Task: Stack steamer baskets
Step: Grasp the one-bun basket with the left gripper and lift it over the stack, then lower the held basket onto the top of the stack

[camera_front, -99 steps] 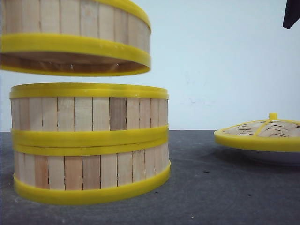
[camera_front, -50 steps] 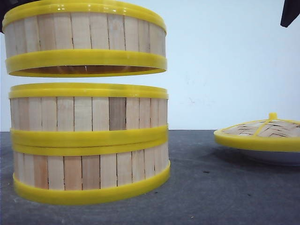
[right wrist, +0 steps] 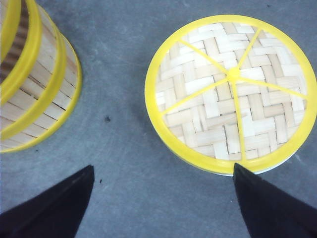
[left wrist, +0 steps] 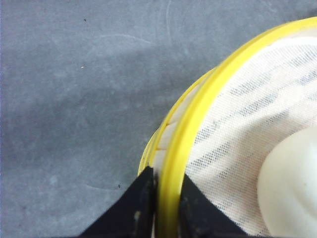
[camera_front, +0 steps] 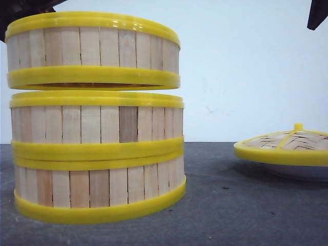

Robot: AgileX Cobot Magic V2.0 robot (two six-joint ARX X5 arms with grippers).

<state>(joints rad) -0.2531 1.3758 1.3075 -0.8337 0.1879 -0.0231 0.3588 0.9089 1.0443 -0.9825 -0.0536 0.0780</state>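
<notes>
Two steamer baskets stand stacked at the table's left, the lower one (camera_front: 97, 187) under the middle one (camera_front: 97, 123). A third basket (camera_front: 92, 48) hangs level just above them, with a thin gap between the rims. My left gripper (left wrist: 167, 173) is shut on its yellow top rim (left wrist: 198, 109), one finger outside the wall and one inside. White mesh cloth (left wrist: 247, 99) and a white bun (left wrist: 292, 188) lie inside this basket. My right gripper (right wrist: 163, 168) is open and empty above the table, between the stack (right wrist: 34, 79) and the lid.
The domed woven lid (camera_front: 287, 143) with yellow rim and knob rests on a white plate (camera_front: 302, 171) at the right, also under the right wrist camera as lid (right wrist: 233, 91). The right gripper's dark tip (camera_front: 318, 13) shows high at the right. A white wall stands behind.
The held basket has come down and shifted slightly right, from well above the stack to just over its top rim. The right arm and the lid have not moved.
</notes>
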